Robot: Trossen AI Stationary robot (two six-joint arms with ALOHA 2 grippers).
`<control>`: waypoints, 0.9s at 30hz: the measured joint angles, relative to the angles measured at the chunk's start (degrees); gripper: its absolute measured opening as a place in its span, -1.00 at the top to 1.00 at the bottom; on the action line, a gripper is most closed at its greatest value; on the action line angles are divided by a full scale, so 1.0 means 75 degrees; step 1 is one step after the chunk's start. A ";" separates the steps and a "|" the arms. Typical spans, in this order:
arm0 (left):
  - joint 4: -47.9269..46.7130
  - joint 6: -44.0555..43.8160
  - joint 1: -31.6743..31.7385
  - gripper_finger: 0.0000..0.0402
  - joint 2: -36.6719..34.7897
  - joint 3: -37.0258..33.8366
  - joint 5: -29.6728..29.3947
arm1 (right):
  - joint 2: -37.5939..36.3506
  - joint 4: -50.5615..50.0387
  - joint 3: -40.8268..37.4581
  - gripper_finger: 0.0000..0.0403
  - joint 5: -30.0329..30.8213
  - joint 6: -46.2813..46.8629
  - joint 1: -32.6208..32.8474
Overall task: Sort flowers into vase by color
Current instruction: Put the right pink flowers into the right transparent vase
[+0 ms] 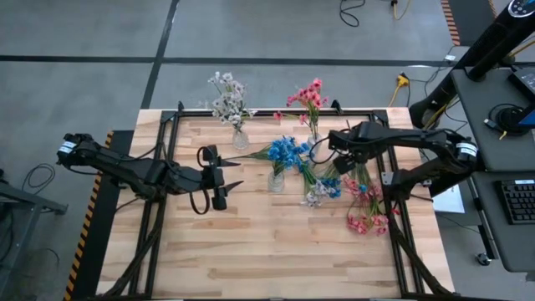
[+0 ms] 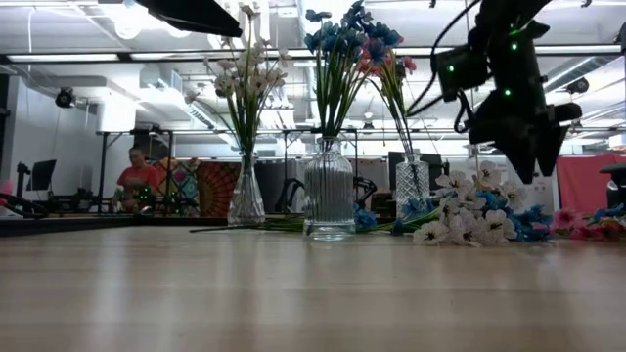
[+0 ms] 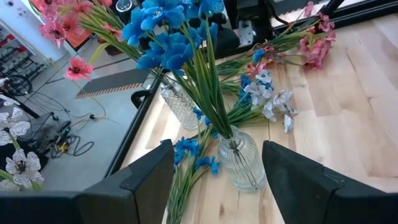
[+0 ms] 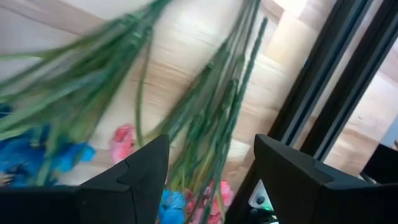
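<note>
Pale wood table (image 1: 276, 251) (three vases), both hands apart and empty, perhaps a person (image 2: 137, 179) seated behind.

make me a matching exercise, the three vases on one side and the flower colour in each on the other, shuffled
Vases, as placed in the high view:
1. left vase
2. middle vase
3. right vase

Colours:
a. pink flowers
b. white flowers
c. blue flowers

Pairs: 1-b, 2-c, 3-a

No text, label or number is readable anywhere (table, vases and arms included).
</note>
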 joint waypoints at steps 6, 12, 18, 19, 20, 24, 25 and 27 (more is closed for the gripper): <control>-0.0003 0.0082 0.0000 -0.13 0.0000 0.0000 -0.0003 | 0.0131 0.0080 -0.0457 -0.09 -0.0019 0.0025 -0.0265; -0.0021 0.0084 0.0000 -0.13 0.0000 0.0000 -0.0006 | 0.0465 0.0252 -0.0700 -0.05 -0.0163 0.0085 -0.0385; -0.0038 0.0084 0.0000 -0.13 0.0000 0.0000 -0.0006 | 0.0927 0.0267 -0.0727 0.06 -0.0135 -0.0063 -0.0476; -0.0049 0.0084 0.0000 -0.13 0.0000 0.0000 -0.0006 | 0.0996 0.0273 -0.0727 0.09 -0.0134 -0.0094 -0.0501; -0.0052 0.0084 0.0000 -0.13 0.0000 0.0000 -0.0006 | 0.1064 0.0285 -0.0727 0.11 -0.0129 -0.0124 -0.0529; -0.0083 0.0084 0.0000 -0.13 0.0000 -0.0001 -0.0004 | 0.1285 0.0295 -0.0727 0.22 0.0095 -0.0274 -0.0663; -0.0090 0.0084 0.0000 -0.13 0.0000 -0.0003 -0.0006 | 0.1325 0.0294 -0.0727 0.25 0.0182 -0.0295 -0.0714; -0.0093 0.0084 0.0000 -0.13 0.0000 -0.0003 -0.0006 | 0.1402 0.0314 -0.0727 0.30 0.0277 -0.0338 -0.0822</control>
